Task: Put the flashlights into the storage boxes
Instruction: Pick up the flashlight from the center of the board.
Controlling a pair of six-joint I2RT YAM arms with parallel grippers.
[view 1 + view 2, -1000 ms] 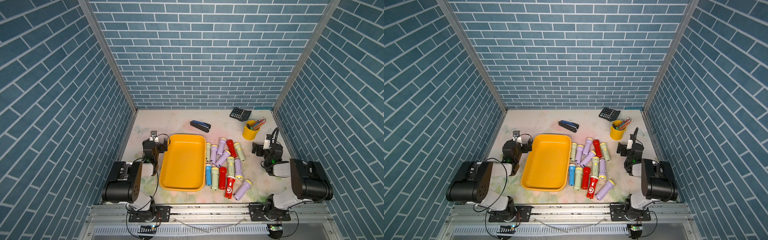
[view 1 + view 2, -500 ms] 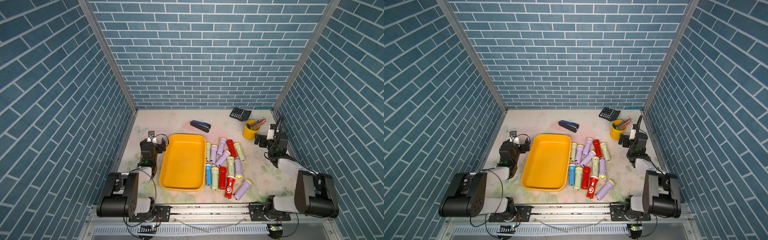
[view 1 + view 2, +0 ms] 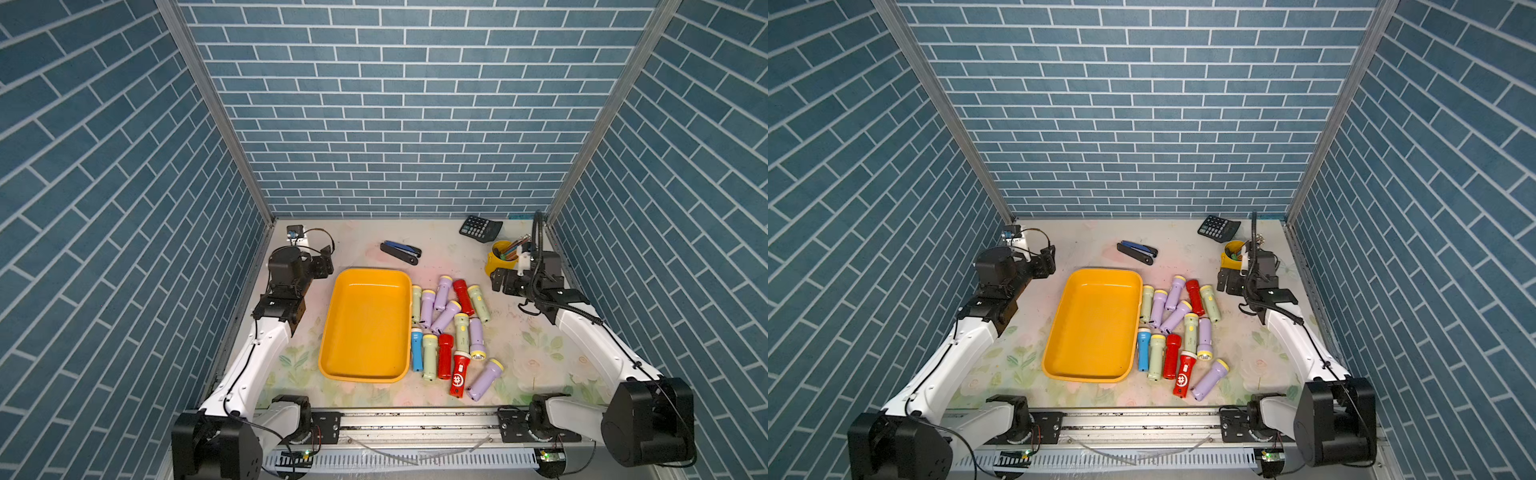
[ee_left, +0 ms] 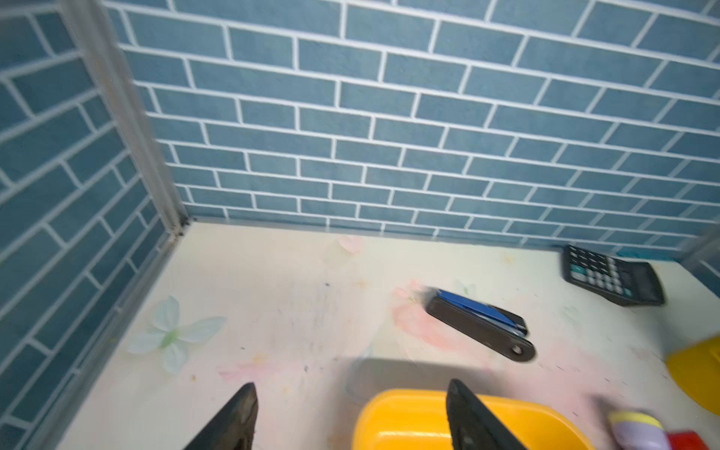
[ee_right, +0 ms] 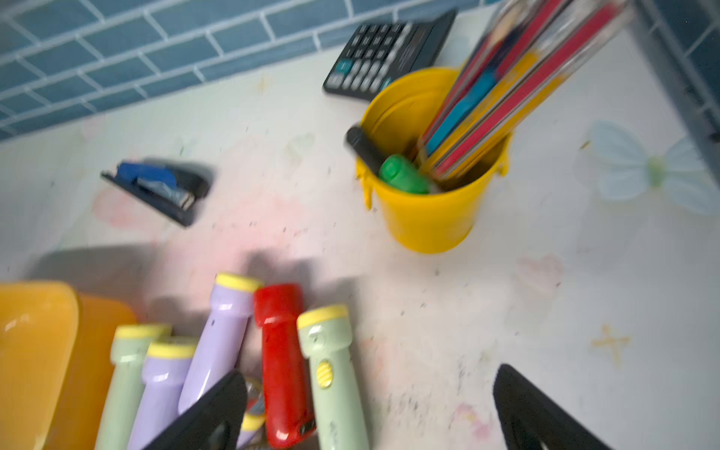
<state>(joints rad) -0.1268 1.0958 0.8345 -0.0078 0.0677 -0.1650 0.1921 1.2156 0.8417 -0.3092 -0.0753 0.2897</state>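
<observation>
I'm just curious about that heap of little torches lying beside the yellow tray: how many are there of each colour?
Lilac flashlights: 5
Pale green flashlights: 4
Red flashlights: 3
Blue flashlight: 1
Total: 13 flashlights in view, none of them inside the yellow tray.

The yellow tray (image 3: 365, 324) lies flat on the table (image 3: 540, 332). The flashlights (image 3: 444, 318) lie clustered just beside its right rim, all outside it. The left gripper (image 3: 326, 266) is near the tray's far left corner. The right gripper (image 3: 500, 282) is beside the pencil cup (image 3: 496, 259), jaws apparently apart.
</observation>
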